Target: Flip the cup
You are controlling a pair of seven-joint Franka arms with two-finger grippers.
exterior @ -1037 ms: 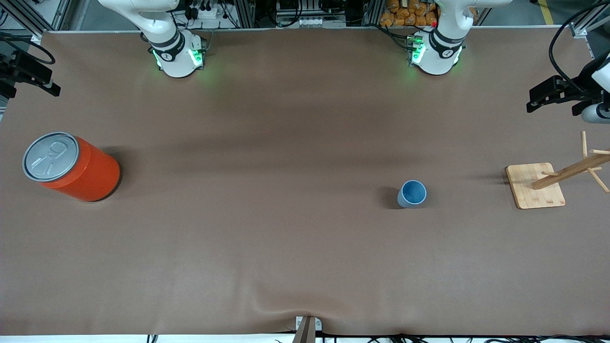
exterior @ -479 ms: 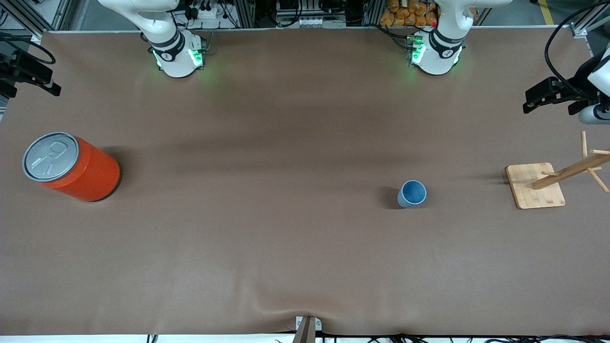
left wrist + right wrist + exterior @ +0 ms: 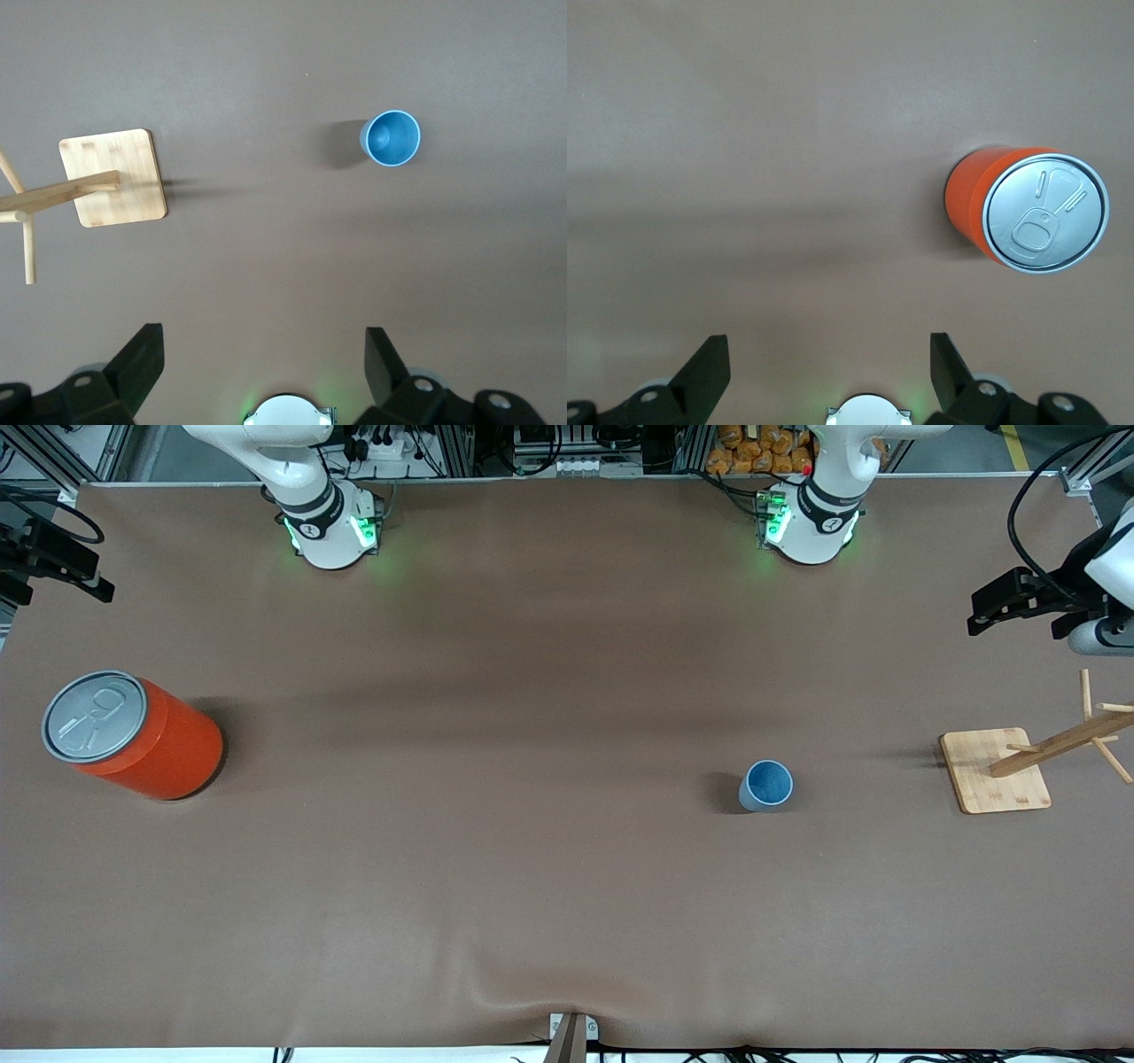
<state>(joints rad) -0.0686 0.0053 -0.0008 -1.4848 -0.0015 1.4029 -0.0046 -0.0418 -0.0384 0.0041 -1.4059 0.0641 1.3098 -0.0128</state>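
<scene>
At the right arm's end of the table [image 3: 532, 646], the right gripper [image 3: 828, 372] is held high over the brown cloth, its 2 fingers [image 3: 709, 367] spread wide and nothing between them. In the front view the dark gripper of this arm [image 3: 53, 562] is seen at the picture's edge, and its white base at the top. The orange can [image 3: 133, 735] is stood upright near that end, its grey pull-tab lid facing up; it is seen off to one side of the released pincer, not under it.

A wide stretch of bare cloth is left between the can and the cup [image 3: 766, 786]. The cup is set upright on the table, mouth up, with the darker blue inside shown. It is well apart from both pincers and is touched by neither.

The wooden rack [image 3: 997, 771] is placed toward the left arm's end, beside the cup but well apart from it, with its pegged post standing upright.

The left gripper [image 3: 266, 372] is held high over that end, fingers [image 3: 381, 359] parted wide and empty. In the left wrist view the cup [image 3: 391, 138] and the rack [image 3: 115, 177] are both seen below it, neither between its fingertips. Open cloth is left all round the cup.
</scene>
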